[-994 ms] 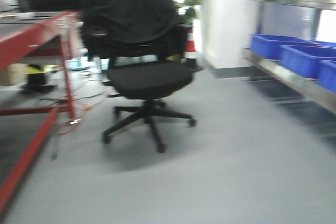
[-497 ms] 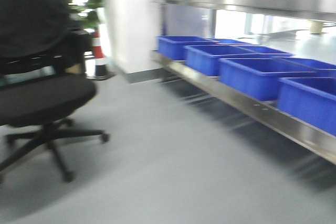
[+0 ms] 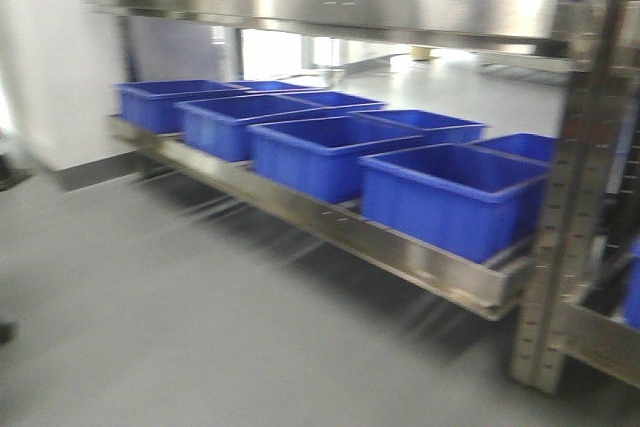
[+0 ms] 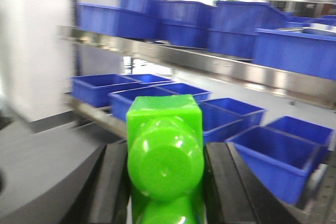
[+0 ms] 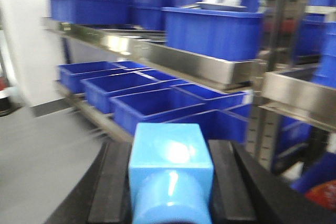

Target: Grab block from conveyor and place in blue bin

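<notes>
A bright green block (image 4: pixel 165 150) with round studs sits clamped between the black fingers (image 4: pixel 113 182) of my left gripper (image 4: pixel 165 182), which is shut on it. In the right wrist view a light blue block (image 5: pixel 170 174) is held the same way, my right gripper (image 5: pixel 170 187) shut on it. A row of open blue bins (image 3: pixel 320 152) stands on the low steel shelf (image 3: pixel 330 227) ahead; the nearest blue bin (image 3: pixel 455 197) is at the right. The same blue bins (image 4: pixel 273 156) (image 5: pixel 152 108) lie beyond both blocks. The conveyor is out of view. Neither gripper shows in the front view.
A steel rack upright (image 3: pixel 565 197) stands at the right. An upper steel shelf (image 3: pixel 330 12) carries more blue bins (image 5: pixel 212 30). Grey floor (image 3: pixel 150 317) spreads in front of the rack, and a white wall (image 3: pixel 50 67) closes the left.
The front view has swung right: the red conveyor frame and black office chair slid out to the left, and the rack of blue bins now fills the frame, closer.
</notes>
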Controlling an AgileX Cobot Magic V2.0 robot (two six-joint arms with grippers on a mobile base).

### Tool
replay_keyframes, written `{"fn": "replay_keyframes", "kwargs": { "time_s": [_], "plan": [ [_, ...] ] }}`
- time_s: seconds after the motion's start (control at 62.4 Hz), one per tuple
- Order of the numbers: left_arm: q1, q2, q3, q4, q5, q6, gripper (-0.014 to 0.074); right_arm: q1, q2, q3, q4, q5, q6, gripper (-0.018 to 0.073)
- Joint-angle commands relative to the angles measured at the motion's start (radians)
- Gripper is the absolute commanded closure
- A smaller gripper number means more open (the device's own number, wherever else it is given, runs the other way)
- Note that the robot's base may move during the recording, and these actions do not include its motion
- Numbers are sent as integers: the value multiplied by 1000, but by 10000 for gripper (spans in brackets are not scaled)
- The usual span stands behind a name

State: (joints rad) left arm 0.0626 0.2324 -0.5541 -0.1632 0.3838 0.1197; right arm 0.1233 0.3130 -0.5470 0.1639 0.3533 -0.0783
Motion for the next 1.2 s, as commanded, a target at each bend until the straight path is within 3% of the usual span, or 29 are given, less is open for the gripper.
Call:
{"fn": "replay_keyframes", "kwargs": {
  "time_s": [0.0, 1.186],
  "plan": [
    [-4, -3, 2, 0, -22, -1, 708, 0, -5, 1, -8, -26, -2, 721],
    [-4, -3, 2, 0, -35, -1, 708, 0, -5, 1, -8, -26, -2, 721]
  ]
}}
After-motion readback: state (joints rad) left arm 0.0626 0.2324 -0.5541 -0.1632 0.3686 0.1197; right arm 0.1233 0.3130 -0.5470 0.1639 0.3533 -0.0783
